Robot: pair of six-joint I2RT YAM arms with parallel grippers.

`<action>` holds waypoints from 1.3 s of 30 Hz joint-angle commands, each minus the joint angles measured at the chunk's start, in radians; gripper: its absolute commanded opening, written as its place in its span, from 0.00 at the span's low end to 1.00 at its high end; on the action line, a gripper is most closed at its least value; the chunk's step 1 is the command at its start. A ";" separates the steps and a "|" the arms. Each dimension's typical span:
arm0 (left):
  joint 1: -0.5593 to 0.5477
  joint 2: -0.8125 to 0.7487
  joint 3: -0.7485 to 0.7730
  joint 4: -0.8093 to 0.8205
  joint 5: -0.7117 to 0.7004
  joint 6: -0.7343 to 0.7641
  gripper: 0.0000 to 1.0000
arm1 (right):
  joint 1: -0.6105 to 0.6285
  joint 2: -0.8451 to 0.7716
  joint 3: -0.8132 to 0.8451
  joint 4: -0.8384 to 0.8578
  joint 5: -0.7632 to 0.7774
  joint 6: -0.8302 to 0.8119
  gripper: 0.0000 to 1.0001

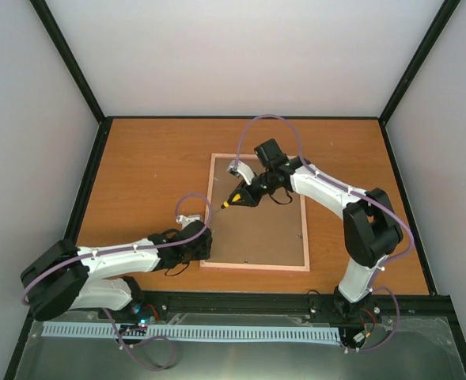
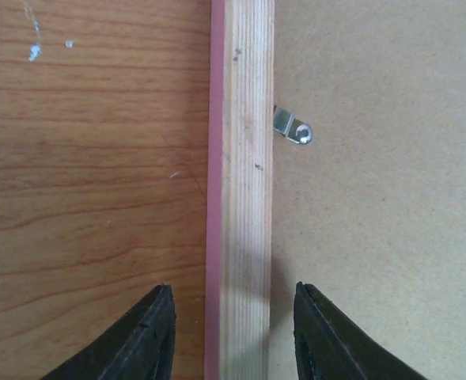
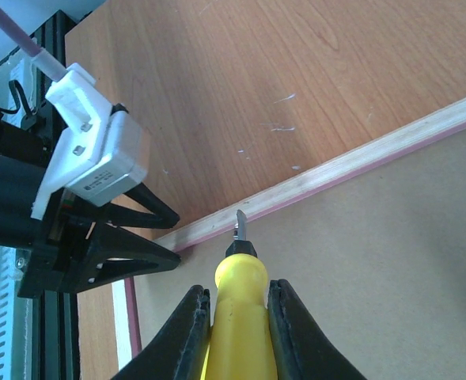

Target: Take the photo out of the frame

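Note:
The pink frame [image 1: 256,267] lies face down on the table, its brown backing board [image 1: 256,229] facing up. The photo is hidden beneath it. My left gripper [image 2: 234,328] stands open astride the frame's left rail [image 2: 244,198], one finger on each side with a gap to the wood. A small metal clip [image 2: 293,128] sits on the board just beyond it. My right gripper [image 3: 238,291] is shut on a yellow-handled tool [image 3: 240,277], whose short metal tip points at the rail [image 3: 335,170] near the left gripper [image 3: 165,236].
The wooden table [image 1: 153,174] is walled by white panels at the left, right and back. A black rail [image 1: 240,301] with both arm bases runs along the near edge. Purple cables loop over each arm.

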 commanded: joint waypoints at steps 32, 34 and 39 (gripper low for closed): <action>0.008 0.027 -0.028 0.046 -0.028 -0.022 0.27 | 0.107 0.105 0.004 -0.034 0.037 -0.081 0.03; 0.008 0.027 -0.032 0.047 -0.025 -0.023 0.27 | 0.113 0.111 0.007 -0.037 0.039 -0.085 0.03; 0.008 0.026 -0.037 0.052 -0.018 -0.023 0.23 | 0.125 0.115 0.010 -0.031 0.080 -0.071 0.03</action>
